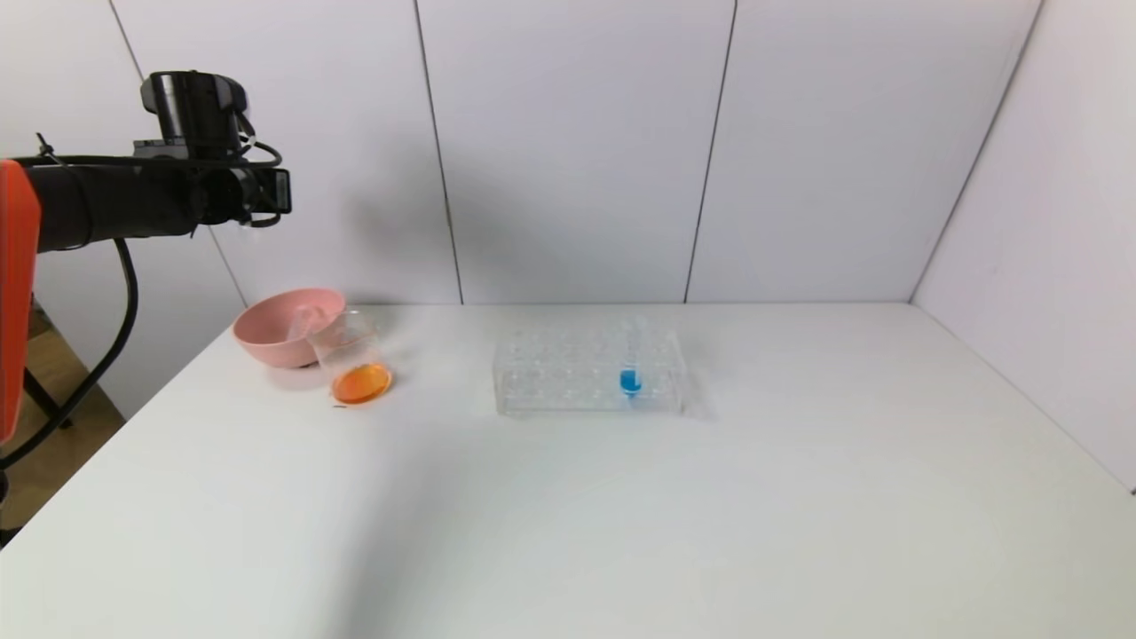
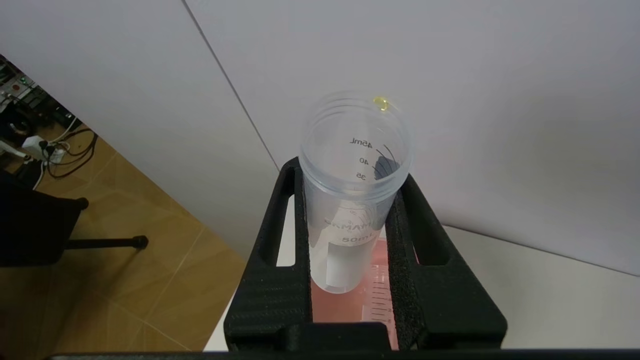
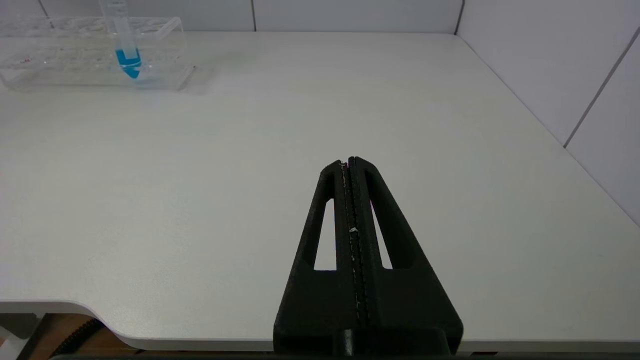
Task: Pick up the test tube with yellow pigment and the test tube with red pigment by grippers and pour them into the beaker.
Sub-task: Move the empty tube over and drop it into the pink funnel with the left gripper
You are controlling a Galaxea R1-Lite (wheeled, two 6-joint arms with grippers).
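Observation:
My left gripper [image 2: 350,172] is shut on a clear graduated tube [image 2: 345,225], the test tube with yellow pigment. The tube's open mouth points up, and only a yellow drop [image 2: 381,103] clings to its rim. In the head view that gripper [image 1: 271,191] hangs high at the left, above the pink bowl. The beaker [image 1: 355,359] stands beside the bowl with orange liquid in its bottom. The test tube with red pigment does not show clearly. My right gripper [image 3: 348,161] is shut and empty, low over the table's near right part.
A pink bowl [image 1: 284,327] sits at the back left, touching the beaker. A clear tube rack [image 1: 590,373] stands mid-table and holds a blue-liquid tube [image 1: 630,368]. White walls close the back and right. The table's left edge drops to a wooden floor.

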